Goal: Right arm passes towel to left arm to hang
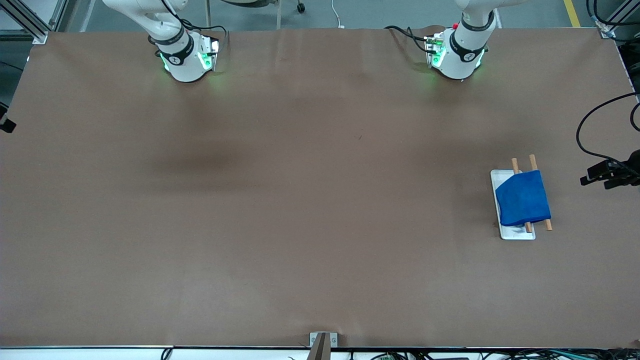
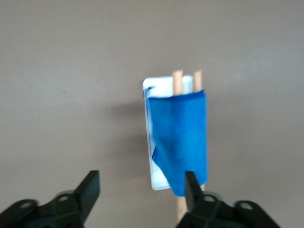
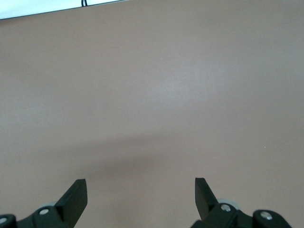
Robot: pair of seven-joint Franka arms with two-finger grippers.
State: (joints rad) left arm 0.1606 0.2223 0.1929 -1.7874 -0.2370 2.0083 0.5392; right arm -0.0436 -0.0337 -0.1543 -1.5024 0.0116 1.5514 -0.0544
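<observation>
The blue towel (image 1: pixel 522 199) hangs draped over two wooden rods (image 1: pixel 533 162) on a white tray (image 1: pixel 517 234) toward the left arm's end of the table. In the left wrist view the towel (image 2: pixel 179 135) covers most of the rods (image 2: pixel 177 78) and part of the tray (image 2: pixel 159 180). My left gripper (image 2: pixel 141 174) is open and empty, high over the table beside the tray. My right gripper (image 3: pixel 140 181) is open and empty over bare brown table. My left gripper shows at the right edge of the front view, as do the arms' bases.
The brown table top (image 1: pixel 300 200) is bare apart from the tray. My left gripper with its cables (image 1: pixel 610 175) juts in over the table beside the tray. A small metal bracket (image 1: pixel 322 341) sits at the table's near edge.
</observation>
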